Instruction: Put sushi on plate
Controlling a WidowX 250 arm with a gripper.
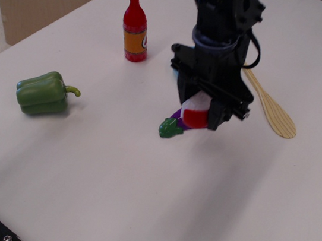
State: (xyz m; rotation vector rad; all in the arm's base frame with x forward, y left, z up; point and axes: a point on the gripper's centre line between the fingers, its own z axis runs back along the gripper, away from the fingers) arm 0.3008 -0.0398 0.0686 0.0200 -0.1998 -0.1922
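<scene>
My gripper is shut on the sushi, a small red and white wedge, and holds it in the air above the table. Just behind and below it the eggplant lies on the table; only its green stem end and a bit of purple show. The light-blue plate is hidden behind my arm.
A green bell pepper lies at the left. A red and orange bottle stands at the back. A wooden spoon lies to the right of my arm. The white table fills the view.
</scene>
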